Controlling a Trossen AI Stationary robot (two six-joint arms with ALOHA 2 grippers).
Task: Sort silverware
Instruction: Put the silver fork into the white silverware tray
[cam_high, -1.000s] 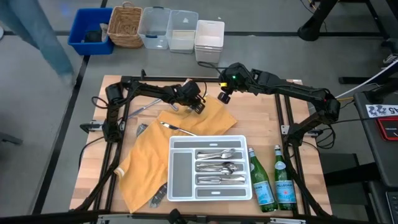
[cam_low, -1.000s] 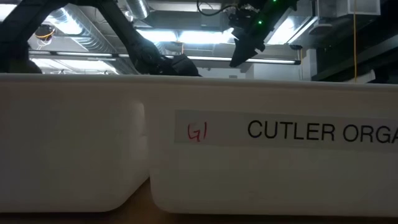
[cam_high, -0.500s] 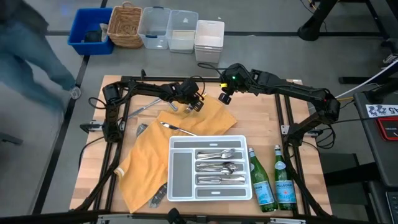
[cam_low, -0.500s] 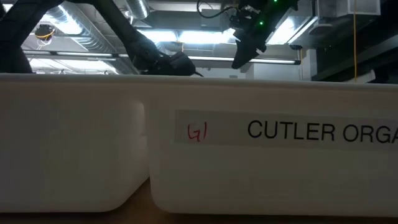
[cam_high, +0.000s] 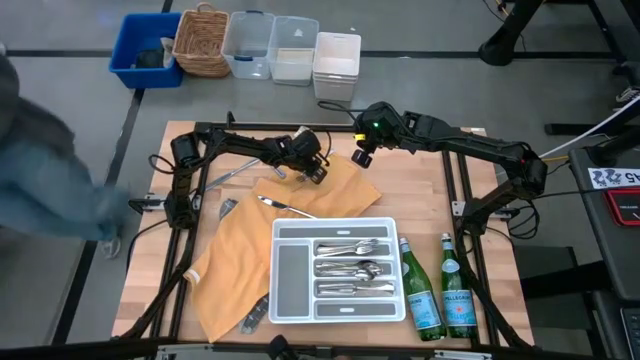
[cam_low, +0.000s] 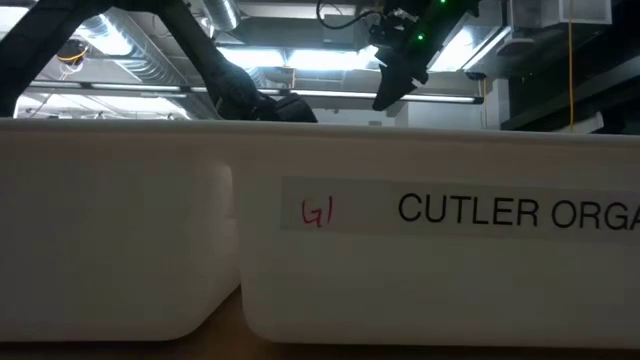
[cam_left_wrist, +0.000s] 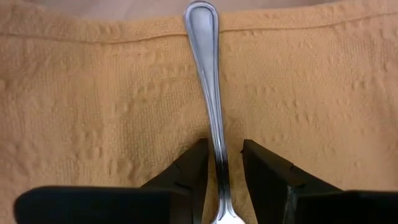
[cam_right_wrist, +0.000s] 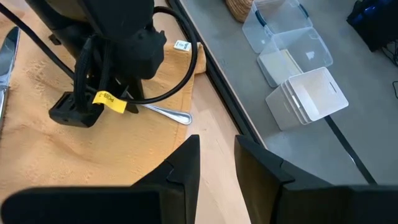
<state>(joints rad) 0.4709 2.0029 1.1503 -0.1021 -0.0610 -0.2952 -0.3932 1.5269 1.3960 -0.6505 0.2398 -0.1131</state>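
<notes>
Left wrist view: left tool (cam_left_wrist: 219, 171) straddles a utensil handle (cam_left_wrist: 208, 87) lying on orange towel (cam_left_wrist: 93, 112), fingers spread just beside it, contact unclear. High view: that tool (cam_high: 313, 170) at towel's far edge; sorted silverware (cam_high: 352, 268) in white tray (cam_high: 292, 305); loose piece (cam_high: 284, 207) on towel. Right wrist view only: right tool (cam_right_wrist: 217, 162) spread, empty, above desk edge (cam_right_wrist: 214, 127).

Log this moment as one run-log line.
left pincer: straddling slim silver utensil handle on mustard cloth, contact unclear | right pincer: open, empty, waiting | white divided tray: partly filled
</notes>
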